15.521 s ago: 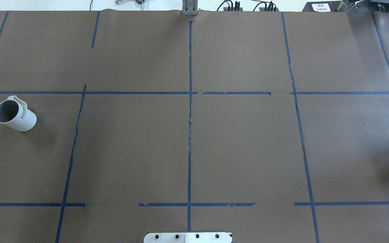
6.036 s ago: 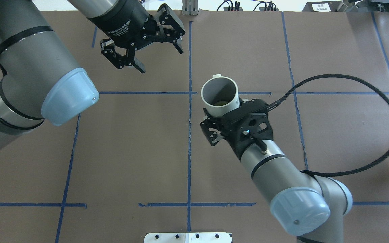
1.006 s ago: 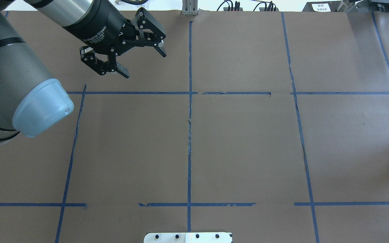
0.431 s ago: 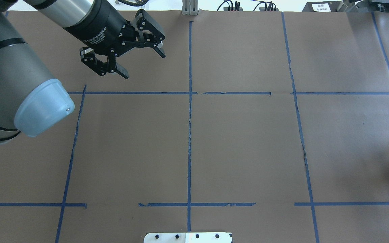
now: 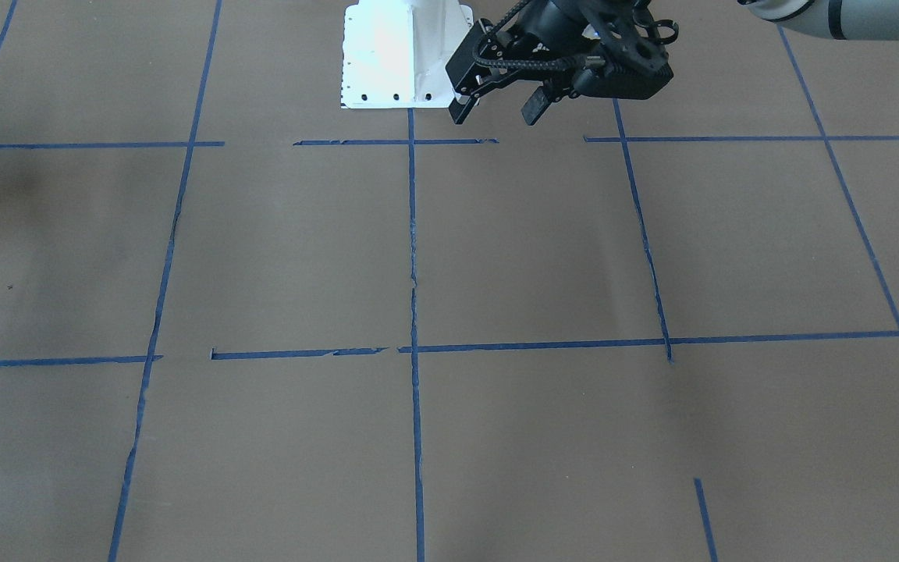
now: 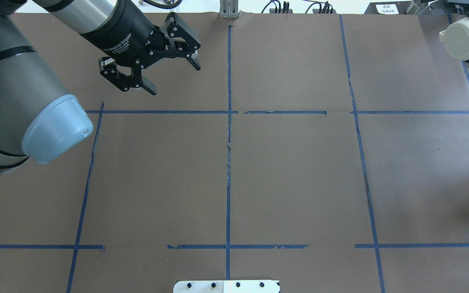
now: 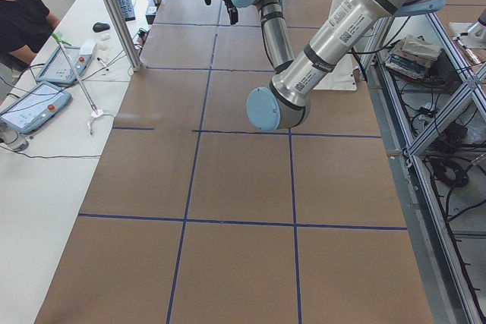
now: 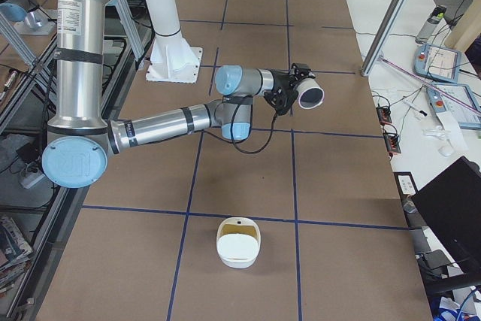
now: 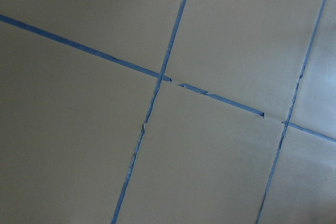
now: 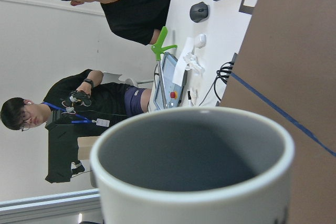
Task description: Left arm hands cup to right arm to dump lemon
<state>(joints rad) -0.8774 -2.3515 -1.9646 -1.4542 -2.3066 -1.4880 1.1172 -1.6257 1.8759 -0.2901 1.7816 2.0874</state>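
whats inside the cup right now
The right wrist view shows only the bare grey inner wall of the cup, with nothing seen there. The near rim covers the lower inside, so that part cannot be checked.

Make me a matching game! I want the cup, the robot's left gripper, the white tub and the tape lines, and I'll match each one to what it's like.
Things:
1. cup
2. left gripper
3. white tub
4. tape lines

What it's like:
A. blue
B. open, holding nothing
C. sitting on the table
D. held up in the air, tipped sideways

Right pairs: 1-D, 2-B, 3-C, 4-A.
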